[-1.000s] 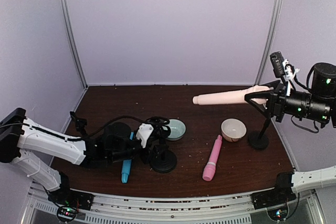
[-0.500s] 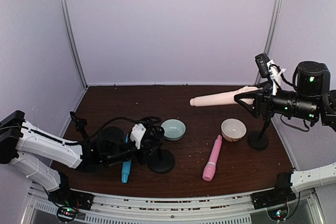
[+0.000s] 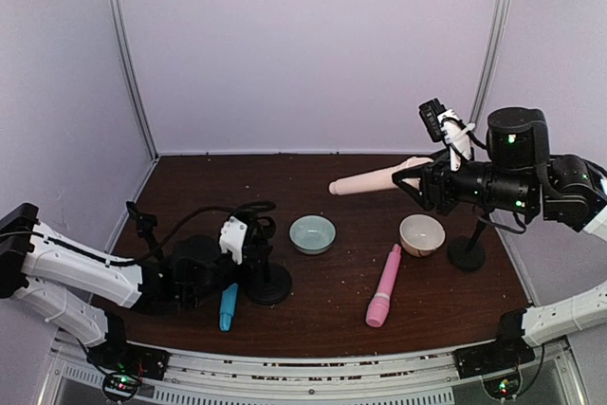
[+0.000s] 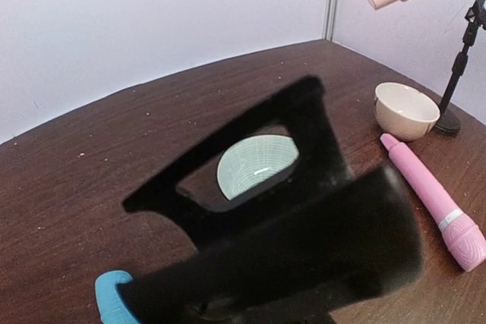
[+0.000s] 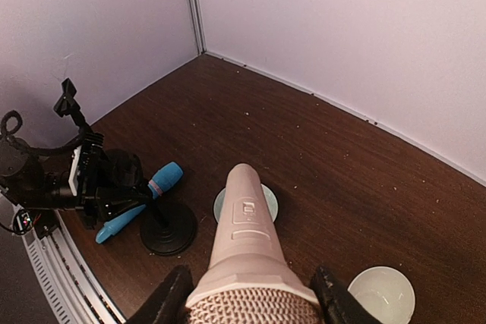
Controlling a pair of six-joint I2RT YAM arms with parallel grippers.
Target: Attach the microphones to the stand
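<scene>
— Where's the cream plastic microphone [image 3: 370, 179]?

— Up in the air on the right side. The right gripper [image 3: 420, 179] has its two fingers clamped on the thick mesh head. The slim end points out to the left over the dark brown table [image 3: 218, 177], lying nearly level.

— And the other two?

— Both flat on the table. The sky-blue microphone [image 3: 228, 306] lies near the front edge, just beside the base of the black round-based stand [image 3: 269, 285], half tucked under the left arm. The pink microphone [image 3: 383, 285] lies further right, its thick end towards the front, with a pale green bowl [image 3: 313, 233] behind it on the left and a cream bowl [image 3: 422, 232] close by on its right.

— What's the left arm doing?

— It's stretched low across the table, and the left gripper [image 3: 252, 255] is at the pole of that round-based stand. From above it looks closed on the pole. Its own camera shows mostly black blur, with the green bowl visible through a gap.

— Is there only the one stand?

— No, a second black stand [image 3: 467, 251] is upright at the right edge, just beside the cream bowl and below the right arm. Nothing touches it.
</scene>
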